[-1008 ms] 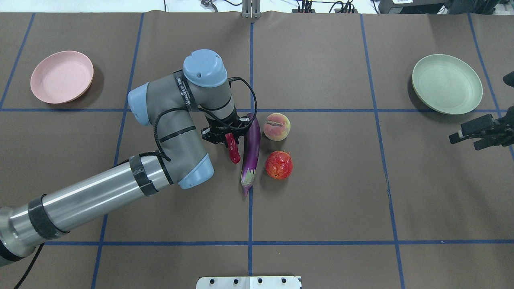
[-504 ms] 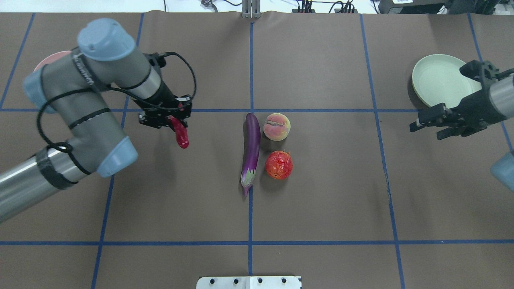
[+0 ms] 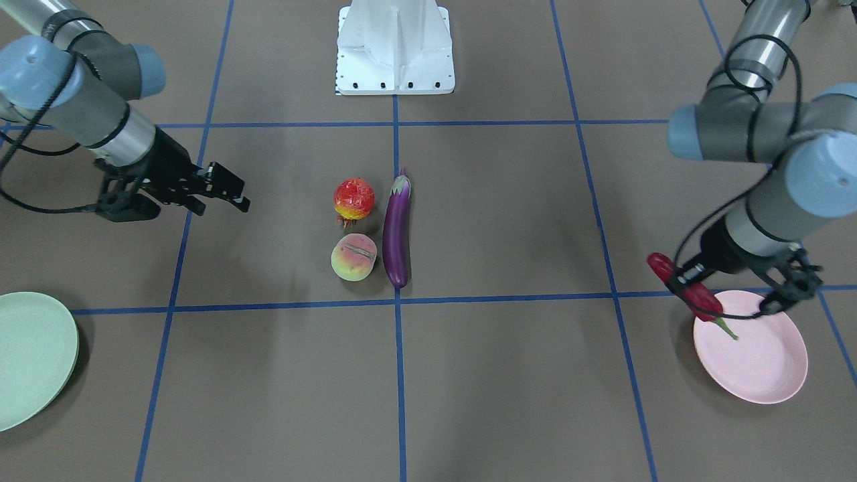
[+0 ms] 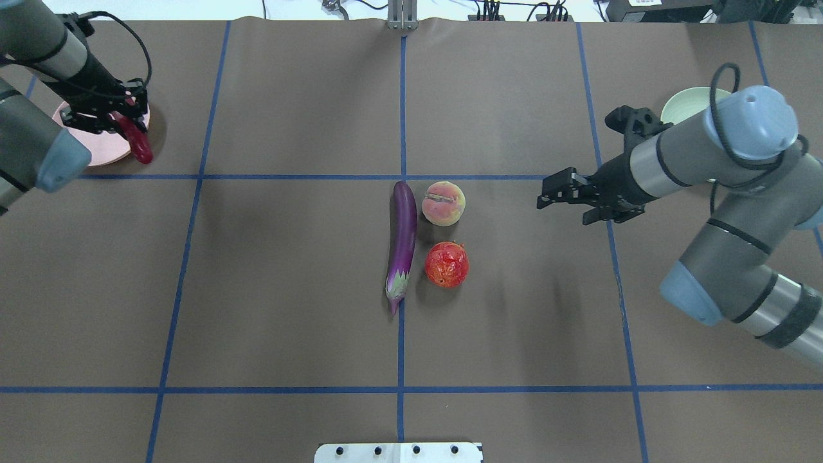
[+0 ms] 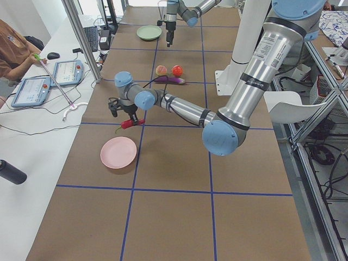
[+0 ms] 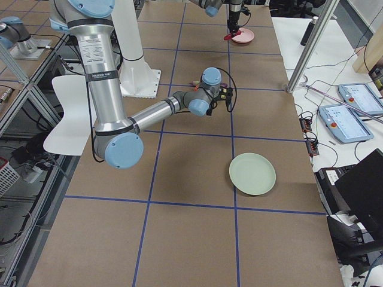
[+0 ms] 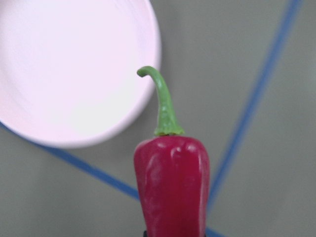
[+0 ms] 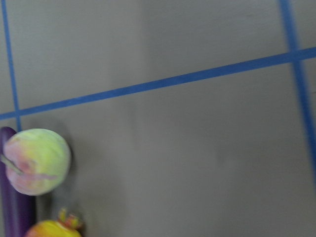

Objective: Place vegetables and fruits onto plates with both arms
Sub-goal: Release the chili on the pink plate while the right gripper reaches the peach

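My left gripper (image 4: pixel 122 119) is shut on the red chili pepper (image 4: pixel 138 141) and holds it above the near rim of the pink plate (image 4: pixel 96 154). In the left wrist view the chili (image 7: pixel 172 187) sits beside the plate (image 7: pixel 74 74), its green stem over the rim. My right gripper (image 4: pixel 548 193) is open and empty, to the right of the peach (image 4: pixel 443 203). The eggplant (image 4: pixel 403 238), peach and pomegranate (image 4: pixel 446 264) lie together at the table's middle. The green plate (image 4: pixel 681 106) is partly hidden behind my right arm.
The white pedestal base (image 3: pixel 395 47) stands at the robot's edge of the table. Blue tape lines (image 4: pixel 401 96) grid the brown table cover. The green plate (image 3: pixel 27 355) and pink plate (image 3: pixel 753 351) sit at opposite ends.
My left arm lifted the chili from beside the eggplant and carried it left to the pink plate. My right arm came in from the right edge toward the fruits.
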Controlling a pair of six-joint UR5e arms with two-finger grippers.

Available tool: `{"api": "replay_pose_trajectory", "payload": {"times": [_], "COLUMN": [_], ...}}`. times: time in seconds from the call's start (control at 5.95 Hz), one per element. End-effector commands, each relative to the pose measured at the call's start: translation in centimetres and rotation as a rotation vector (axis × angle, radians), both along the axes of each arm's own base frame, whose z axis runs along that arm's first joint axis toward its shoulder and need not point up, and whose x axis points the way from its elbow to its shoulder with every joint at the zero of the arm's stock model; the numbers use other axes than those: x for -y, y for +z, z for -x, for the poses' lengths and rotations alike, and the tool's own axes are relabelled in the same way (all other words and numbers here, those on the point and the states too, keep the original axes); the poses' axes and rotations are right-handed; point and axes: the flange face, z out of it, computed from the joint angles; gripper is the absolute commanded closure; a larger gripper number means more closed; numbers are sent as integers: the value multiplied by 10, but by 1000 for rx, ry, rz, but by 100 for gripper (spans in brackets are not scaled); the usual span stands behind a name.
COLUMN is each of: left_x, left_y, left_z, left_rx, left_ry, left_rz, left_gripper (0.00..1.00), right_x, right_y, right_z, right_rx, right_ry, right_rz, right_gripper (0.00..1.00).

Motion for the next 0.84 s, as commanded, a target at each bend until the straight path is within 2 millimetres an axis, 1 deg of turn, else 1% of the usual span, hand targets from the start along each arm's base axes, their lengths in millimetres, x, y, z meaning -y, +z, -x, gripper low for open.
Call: {"api": "replay_pose_trajectory", "payload": {"times": [0.0, 0.17, 0.34, 0.5, 0.67], "left_x": [52, 59, 61, 62, 62], "left_y": [58, 84, 82, 80, 74], "left_z": [34, 34, 36, 37, 37], "left_rx": [42, 41, 32, 30, 24], "left_ry": [-41, -46, -47, -49, -57], "left_rz": [63, 47, 33, 28, 23], "left_gripper": [100, 96, 3, 0, 0], "right_x": [-1, 10, 22, 27, 23], "right_y": [-39, -46, -60, -62, -63], "right_z": [67, 96, 119, 130, 140], "right_rx": [7, 1, -3, -12, -17], "right_ry": [51, 67, 112, 155, 169], "right_rz": [-5, 21, 40, 45, 51], "right_gripper": [0, 0, 0, 0, 0]}}
